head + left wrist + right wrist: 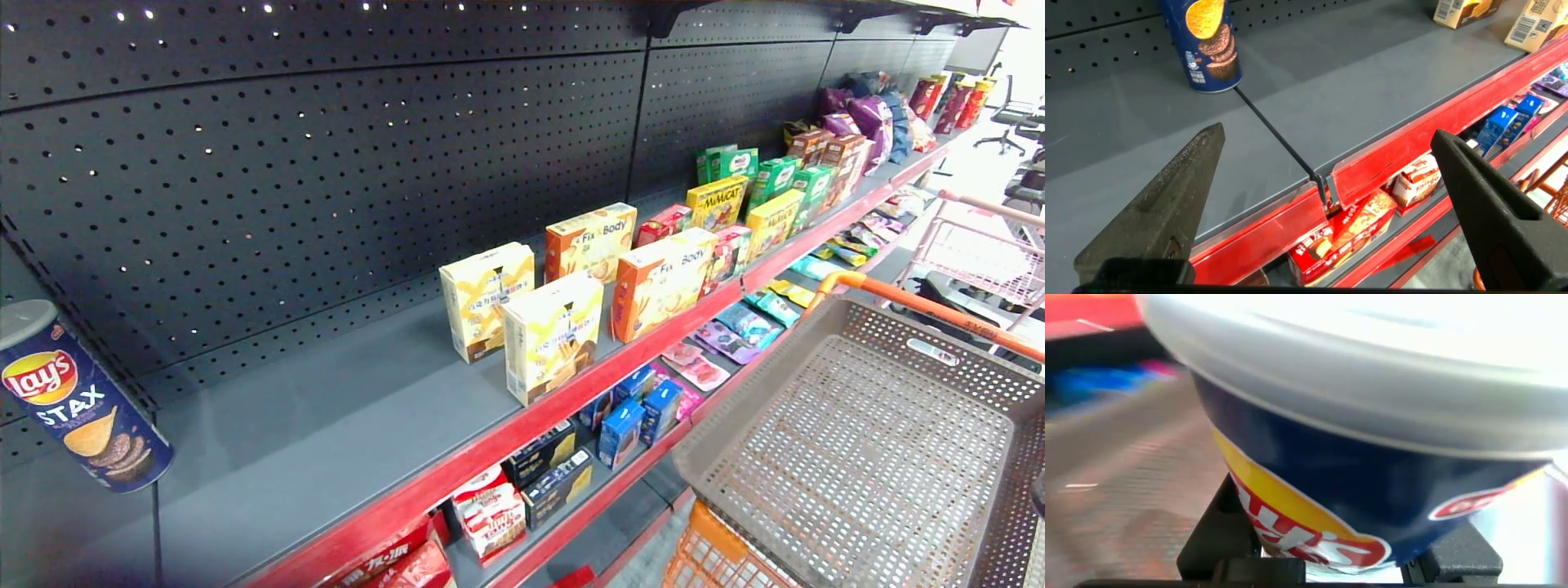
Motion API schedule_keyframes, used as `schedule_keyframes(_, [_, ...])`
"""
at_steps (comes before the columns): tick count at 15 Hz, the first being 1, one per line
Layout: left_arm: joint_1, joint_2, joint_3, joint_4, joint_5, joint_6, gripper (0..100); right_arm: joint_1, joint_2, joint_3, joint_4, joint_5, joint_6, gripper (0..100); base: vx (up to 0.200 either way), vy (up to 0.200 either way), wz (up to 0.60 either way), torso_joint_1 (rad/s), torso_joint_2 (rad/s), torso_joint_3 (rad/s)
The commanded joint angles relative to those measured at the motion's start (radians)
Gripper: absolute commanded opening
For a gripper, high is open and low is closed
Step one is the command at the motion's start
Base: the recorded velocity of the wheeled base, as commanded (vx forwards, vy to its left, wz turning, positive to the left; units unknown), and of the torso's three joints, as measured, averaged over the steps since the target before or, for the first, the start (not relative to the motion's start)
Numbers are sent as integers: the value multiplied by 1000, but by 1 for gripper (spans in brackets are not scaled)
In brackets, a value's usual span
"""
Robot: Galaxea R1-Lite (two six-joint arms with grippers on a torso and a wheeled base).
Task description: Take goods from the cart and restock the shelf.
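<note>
A blue chips can (77,404) with a grey lid stands upright at the far left of the grey shelf (326,425), by the pegboard back. My left gripper (1327,131) hangs open and holds nothing over the shelf's red front edge, with that can (1204,41) a short way beyond it. A second blue chips can (1372,457) with a pale lid sits between the fingers of my right gripper (1339,539), very close to the camera. The brown perforated cart basket (857,441) with an orange handle stands at the lower right.
Yellow boxes (522,327) and orange boxes (653,282) stand mid-shelf, with green and yellow boxes and bags farther right. Bare shelf lies between the can and the boxes. Lower shelves (555,474) hold packets and boxes. A pink cart (980,253) stands at the far right.
</note>
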State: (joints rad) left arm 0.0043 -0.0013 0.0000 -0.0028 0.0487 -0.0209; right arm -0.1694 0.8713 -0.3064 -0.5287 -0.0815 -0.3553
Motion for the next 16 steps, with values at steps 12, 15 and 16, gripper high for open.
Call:
schedule_keyframes(12, [0, 1, 0, 0, -1, 1, 100, 129, 81, -100, -2, 192, 29, 0, 0, 0, 0, 0, 0, 0])
schedule_keyframes(15, [0, 1, 0, 0, -3, 2, 100, 131, 78, -89, -2, 189, 19, 0, 0, 0, 0, 0, 0, 0])
schedule_keyframes(16, [0, 1, 0, 0, -3, 2, 100, 131, 78, -94, -4, 189, 19, 0, 0, 0, 600, 2, 2, 2])
